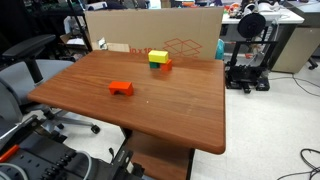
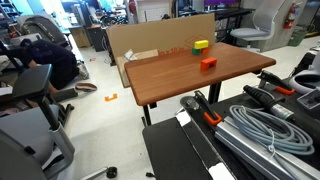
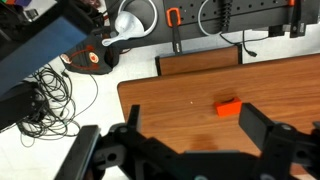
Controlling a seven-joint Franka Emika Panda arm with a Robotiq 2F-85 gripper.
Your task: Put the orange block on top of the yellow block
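Observation:
An orange block (image 1: 121,88) lies near the middle of the brown table (image 1: 170,110); it also shows in the other exterior view (image 2: 208,62) and in the wrist view (image 3: 229,108). A yellow block (image 1: 157,56) sits at the table's far edge, touching a second orange piece (image 1: 166,65); it shows in an exterior view (image 2: 201,45) too. In the wrist view my gripper (image 3: 197,125) is open and empty above the table. The orange block lies just beyond its right finger. I cannot make out the gripper in the exterior views.
A large cardboard box (image 1: 170,30) stands behind the table's far edge. Office chairs (image 1: 30,60) stand at one side, and a black stand (image 1: 247,60) at the other. Cables and black equipment (image 2: 255,125) lie near the table's front.

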